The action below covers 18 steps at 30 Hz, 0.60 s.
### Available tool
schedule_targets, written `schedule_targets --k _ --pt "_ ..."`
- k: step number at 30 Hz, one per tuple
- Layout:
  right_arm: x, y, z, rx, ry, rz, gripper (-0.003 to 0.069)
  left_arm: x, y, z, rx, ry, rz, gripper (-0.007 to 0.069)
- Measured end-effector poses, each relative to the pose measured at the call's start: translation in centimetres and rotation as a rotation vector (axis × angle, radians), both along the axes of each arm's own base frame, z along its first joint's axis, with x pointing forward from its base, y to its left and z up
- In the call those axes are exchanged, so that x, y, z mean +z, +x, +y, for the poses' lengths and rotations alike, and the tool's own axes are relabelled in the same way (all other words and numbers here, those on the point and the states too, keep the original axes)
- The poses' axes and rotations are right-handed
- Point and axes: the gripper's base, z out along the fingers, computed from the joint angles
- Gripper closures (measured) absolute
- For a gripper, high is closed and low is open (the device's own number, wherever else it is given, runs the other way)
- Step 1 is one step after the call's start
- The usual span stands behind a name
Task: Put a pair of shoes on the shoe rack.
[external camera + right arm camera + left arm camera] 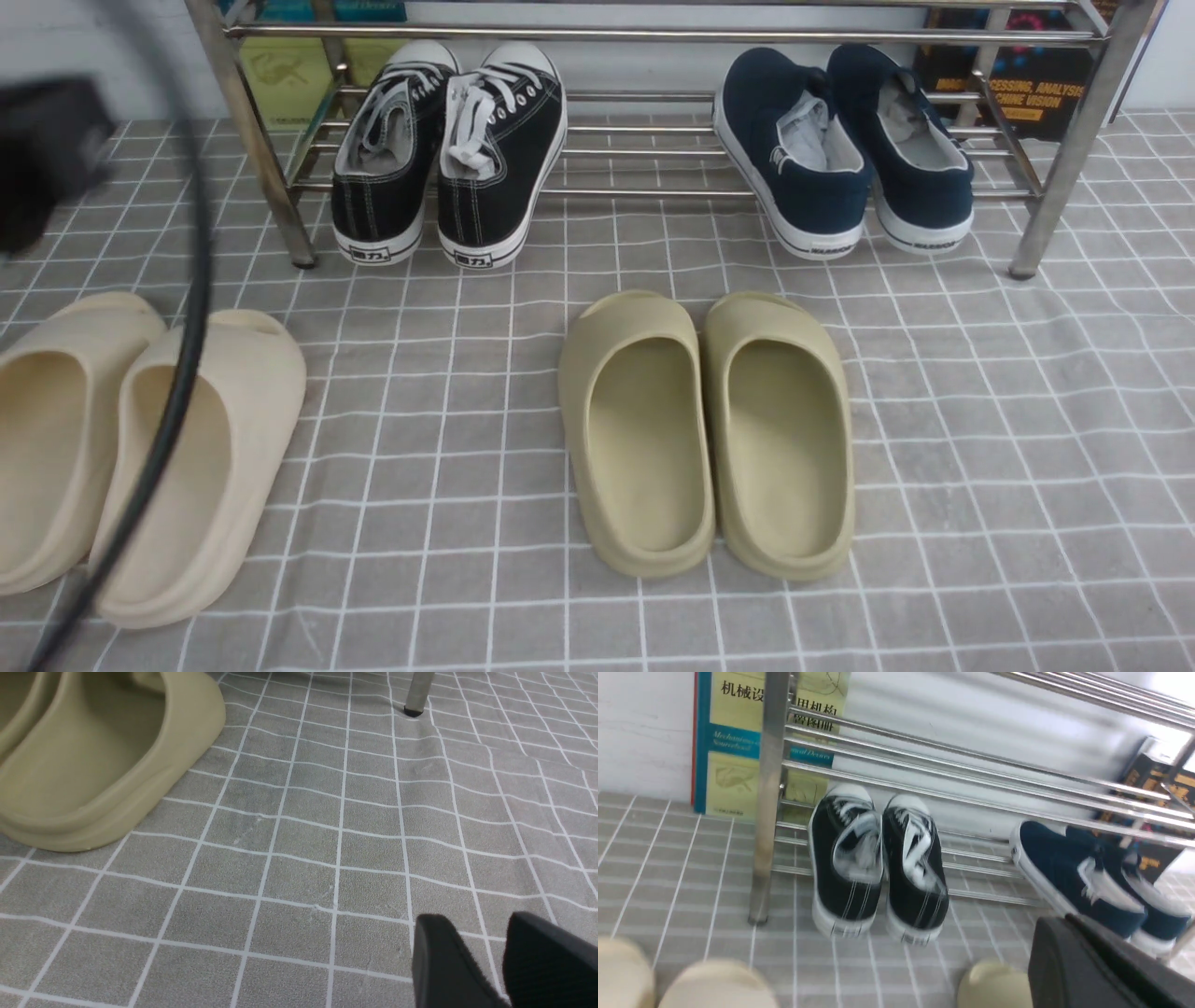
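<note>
Sneakers (448,154), black w/ white laces and toe caps, sit side by side on the rack (653,149), on the bottom shelf at its left end, toes pointing to the back and heels hanging a bit over the front bar. You can see them again in the left wrist view (878,868), blurred, just beside the rack's front left leg (768,798). Navy slip-ons (845,149) are on the same shelf toward the right end, well apart from the sneakers. On the grey checked cloth (980,420) in front of the rack you've got olive slides (705,429) in the middle and beige slides (140,448) at the left edge, both pairs off the rack.

Left gripper (1101,966): only a dark blurred block shows in its own wrist view, over the cloth near the slip-ons; it's fully shut and holds nothing. In the front view a dark blurred part of the left arm (47,159) and a black cable (177,373) cross the left side.

Right gripper (507,961): two black fingers (444,966) w/ a narrow gap between them, nothing in the gap, above bare cloth (303,835). One olive slide (103,760) and a rack foot (416,700) show farther off in that view.
</note>
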Motion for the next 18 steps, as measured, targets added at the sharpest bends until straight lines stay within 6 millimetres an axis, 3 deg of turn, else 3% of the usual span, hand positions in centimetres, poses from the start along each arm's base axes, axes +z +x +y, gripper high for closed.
schedule_targets --k 1,2,4,9,14,18 --pt "0.0 0.0 0.0 0.0 0.0 0.0 0.042 -1.4 -0.7 0.1 0.0 0.006 0.018 0.0638" --pt "0.0 0.0 0.0 0.0 0.0 0.0 0.042 -1.3 -0.9 0.2 0.0 0.005 0.011 0.0638" --pt "0.0 0.0 0.0 0.0 0.0 0.0 0.042 -5.8 -2.3 0.5 -0.001 0.025 0.092 0.0638" --pt "0.0 0.0 0.0 0.0 -0.001 0.0 0.042 -11.9 -4.0 0.8 -0.002 0.043 0.203 0.0638" --pt "0.0 0.0 0.0 0.0 -0.001 0.0 0.042 -15.6 -4.6 0.9 -0.003 0.059 0.311 0.0638" --pt "0.0 0.0 0.0 0.0 -0.001 0.0 0.042 -17.0 -5.1 0.9 -0.01 0.077 0.392 0.0638"
